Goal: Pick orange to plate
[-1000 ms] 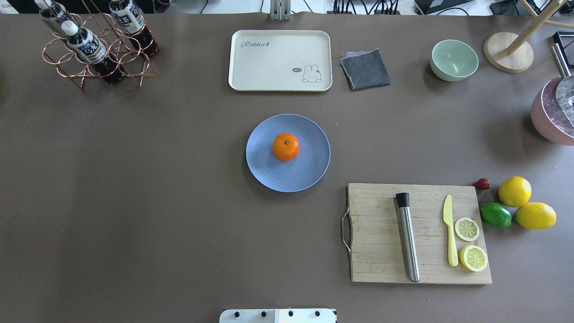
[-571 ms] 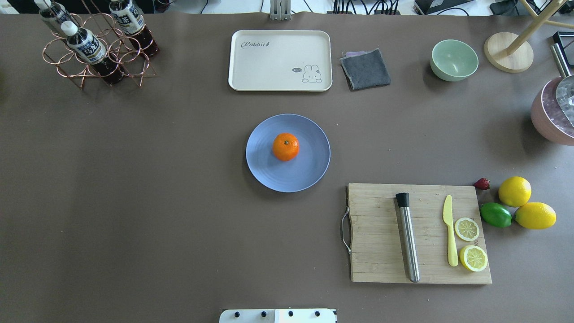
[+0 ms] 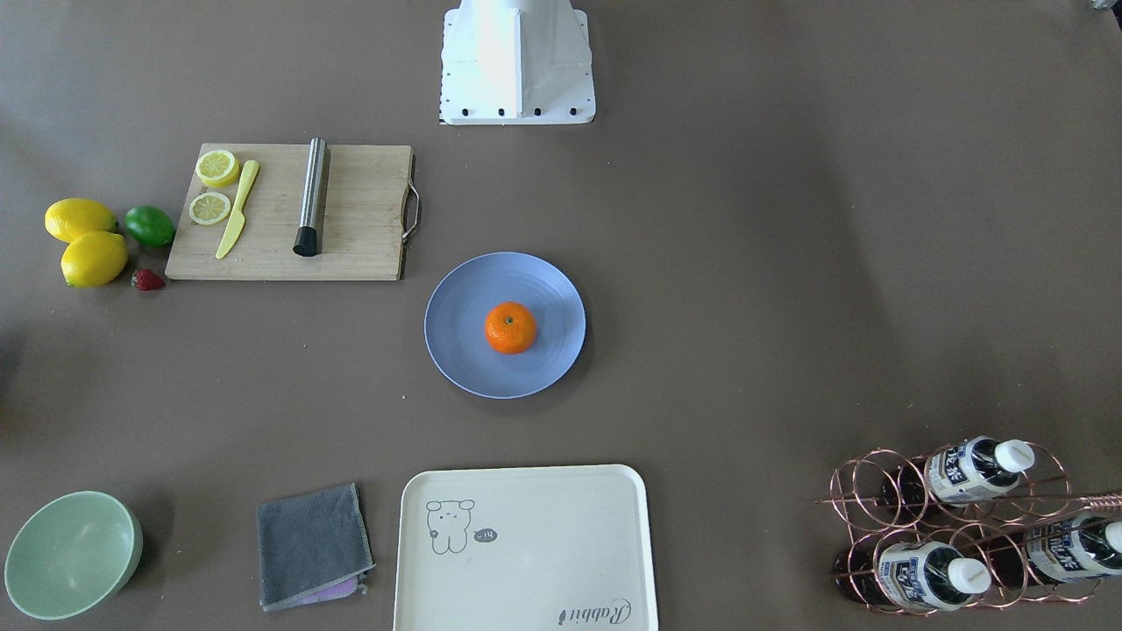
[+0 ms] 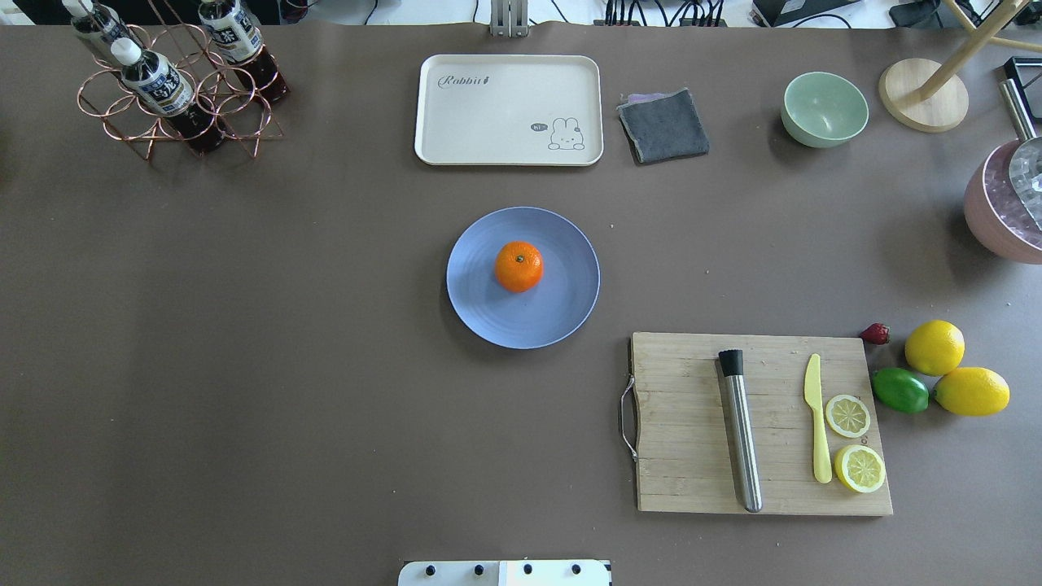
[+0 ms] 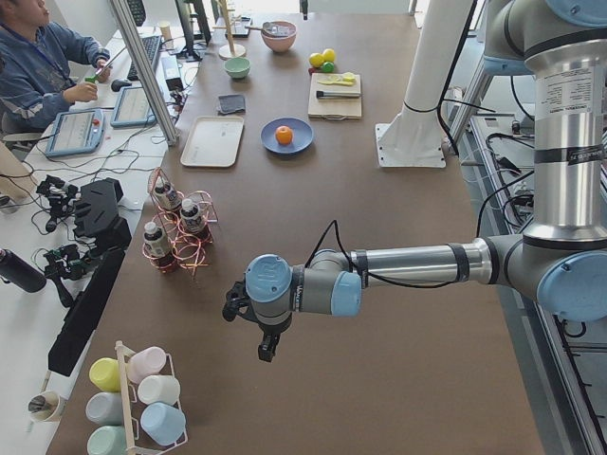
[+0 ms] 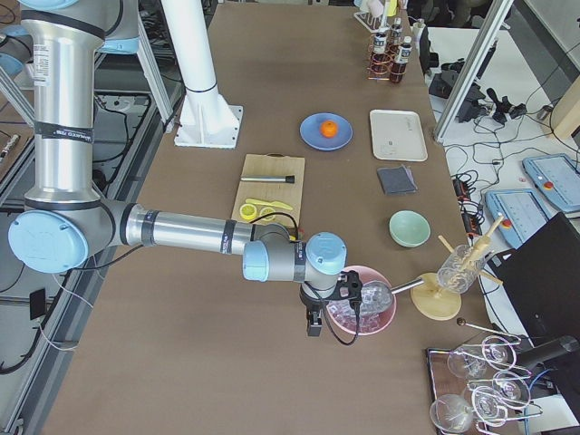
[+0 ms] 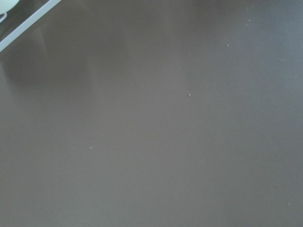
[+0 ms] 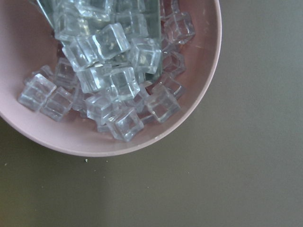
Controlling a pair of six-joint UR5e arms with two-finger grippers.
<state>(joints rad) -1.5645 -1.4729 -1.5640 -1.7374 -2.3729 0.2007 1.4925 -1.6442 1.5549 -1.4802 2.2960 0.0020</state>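
The orange (image 4: 518,266) rests stem up in the middle of the blue-lavender plate (image 4: 562,313) at the table's centre; the front-facing view shows the same orange (image 3: 511,328) on the plate (image 3: 456,342). No gripper shows in the overhead or front-facing views. My left gripper (image 5: 266,351) hangs over bare table at the left end, far from the plate. My right gripper (image 6: 313,324) hangs at the right end beside a pink bowl. Whether either is open or shut I cannot tell. Neither wrist view shows fingers.
A wooden cutting board (image 4: 692,456) carries a steel muddler, a yellow knife and lemon slices. Lemons (image 4: 934,347), a lime and a strawberry lie to its right. A cream tray (image 4: 509,110), grey cloth, green bowl (image 4: 824,108), bottle rack (image 4: 175,81) and pink ice bowl (image 8: 199,94) line the edges.
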